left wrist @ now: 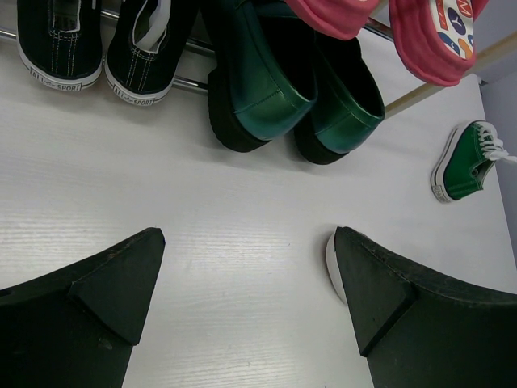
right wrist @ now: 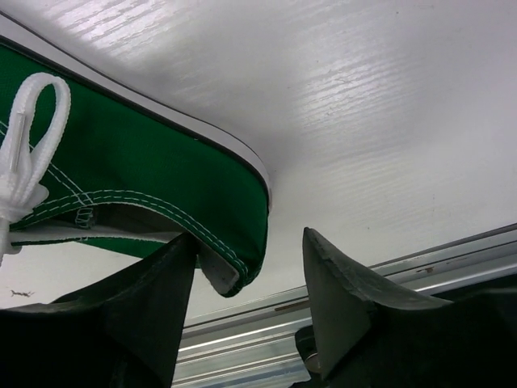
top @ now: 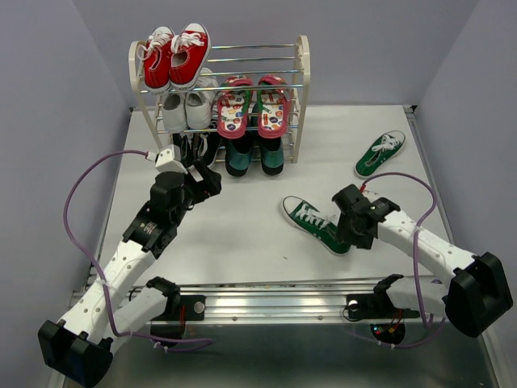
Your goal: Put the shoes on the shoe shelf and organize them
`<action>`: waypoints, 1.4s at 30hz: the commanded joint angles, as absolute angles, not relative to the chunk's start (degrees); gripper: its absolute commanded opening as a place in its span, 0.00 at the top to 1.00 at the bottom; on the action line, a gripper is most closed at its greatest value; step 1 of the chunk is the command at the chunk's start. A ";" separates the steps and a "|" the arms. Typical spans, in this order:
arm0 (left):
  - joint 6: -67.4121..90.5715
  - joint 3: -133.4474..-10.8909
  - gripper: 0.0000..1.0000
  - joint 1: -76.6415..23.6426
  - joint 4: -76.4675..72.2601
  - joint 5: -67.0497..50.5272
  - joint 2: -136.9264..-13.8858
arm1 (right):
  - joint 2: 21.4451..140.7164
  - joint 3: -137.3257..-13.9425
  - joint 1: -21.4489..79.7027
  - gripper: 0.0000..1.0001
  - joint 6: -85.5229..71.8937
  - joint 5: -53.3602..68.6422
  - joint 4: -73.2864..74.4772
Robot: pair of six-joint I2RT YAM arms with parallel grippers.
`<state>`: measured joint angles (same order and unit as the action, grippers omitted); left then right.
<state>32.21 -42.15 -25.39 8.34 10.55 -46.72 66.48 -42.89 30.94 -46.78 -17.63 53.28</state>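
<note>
The shoe shelf [top: 303, 97] stands at the back. It holds the red flip-flops [top: 252, 107] on the middle tier and the dark teal slip-ons [top: 253, 155] on the bottom tier. One green sneaker [top: 313, 223] lies on the table in front of it, and the other [top: 380, 153] lies at the right. My right gripper [top: 353, 229] is open at the near sneaker's heel. In the right wrist view the heel collar [right wrist: 234, 242] sits between the open fingers [right wrist: 347, 299] of my right gripper [right wrist: 250, 237]. My left gripper [top: 202, 179] [left wrist: 249, 234] is open and empty over bare table, facing the slip-ons [left wrist: 266, 97].
Red sneakers [top: 176, 56] sit on the top tier, white sneakers [top: 186, 109] on the middle left, black sneakers [top: 187, 147] [left wrist: 97, 48] on the bottom left. A metal rail [top: 266, 299] runs along the near table edge. Grey walls enclose the table.
</note>
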 commanded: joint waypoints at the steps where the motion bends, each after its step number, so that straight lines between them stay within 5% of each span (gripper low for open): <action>1: 31.64 -42.28 0.01 -25.49 5.45 10.72 -46.23 | 67.24 -41.13 31.29 0.44 -47.20 -18.90 52.21; 5: 31.64 -42.28 0.01 -25.49 5.36 10.63 -46.41 | 66.97 -41.48 31.29 0.54 -48.42 -21.26 52.29; 8: 31.64 -42.45 0.01 -25.49 5.19 10.46 -46.76 | 66.62 -42.62 31.29 0.43 -48.34 -22.41 53.17; 13: 31.47 -42.45 0.01 -25.49 5.10 10.46 -47.02 | 67.85 -42.72 31.29 0.44 -48.69 -23.65 54.76; 19: 31.03 -42.80 0.01 -25.40 5.01 10.72 -47.37 | 66.80 -42.01 31.29 0.67 -47.90 -17.07 53.88; 23: 30.85 -42.71 0.01 -25.40 5.10 10.90 -47.72 | 63.65 -43.58 31.29 0.99 -43.52 -13.10 51.34; 37: 31.38 -43.50 0.01 -25.40 6.15 11.16 -46.76 | 62.75 -68.96 31.29 0.99 -27.25 5.00 40.09; 42: 32.52 -44.29 0.01 -25.40 8.25 11.95 -45.00 | 67.67 -81.72 31.29 0.99 -27.77 -4.45 39.46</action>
